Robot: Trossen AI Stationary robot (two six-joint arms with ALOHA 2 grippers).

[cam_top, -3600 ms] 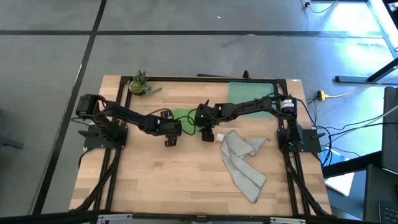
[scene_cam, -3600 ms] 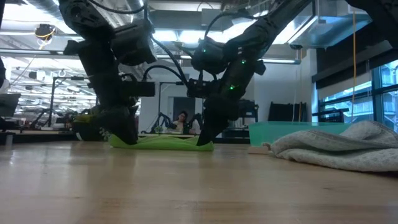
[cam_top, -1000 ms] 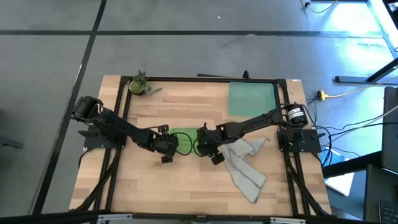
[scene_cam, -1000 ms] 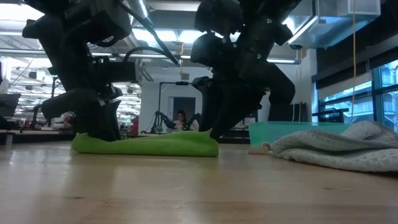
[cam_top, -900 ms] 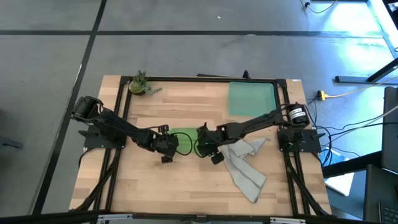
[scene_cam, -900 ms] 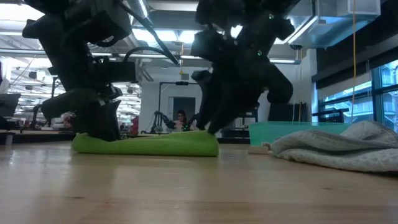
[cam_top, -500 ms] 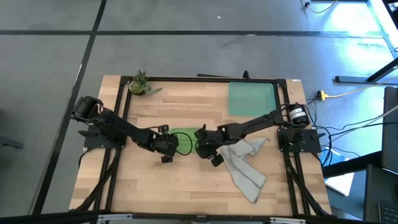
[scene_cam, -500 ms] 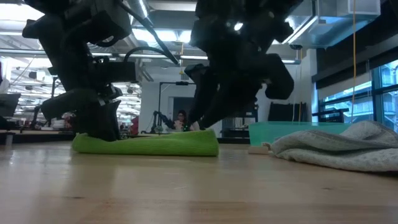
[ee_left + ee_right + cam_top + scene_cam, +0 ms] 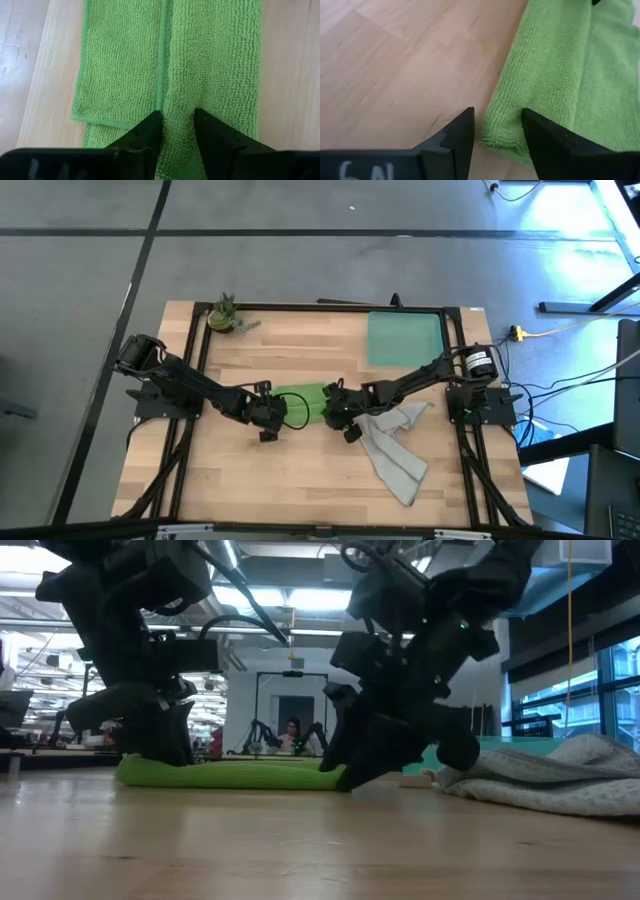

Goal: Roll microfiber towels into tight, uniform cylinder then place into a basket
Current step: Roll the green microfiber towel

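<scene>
Both pairs of fingers are set to a narrow gap, and each has a fold of the green towel [image 9: 303, 397] between its tips. On the left gripper [image 9: 176, 122] we see a raised ridge of lime cloth running straight up between the two dark fingers [image 9: 147, 131], so we judge it is open around that fold, not yet pinching it, near one end of the towel. On the right gripper [image 9: 496, 131] the thick folded edge at the towel's other end sits between the fingers [image 9: 460, 132], touching only the right-hand one, with bare worktop [image 9: 395, 65] just beside it. From above, the towel lies near the middle of the worktop as a narrow green strip between the two grippers, folded lengthwise into layers but not yet a cylinder; from table height it is a low, flat band. We therefore place ourselves early in the task: the green towel is only being gathered, and tightening it into a roll is still to do. The grey towel [image 9: 391, 442] lies crumpled and untouched beside the right arm, and the basket [image 9: 404, 338] at the far right corner holds nothing, so both rolls and both placements remain.
</scene>
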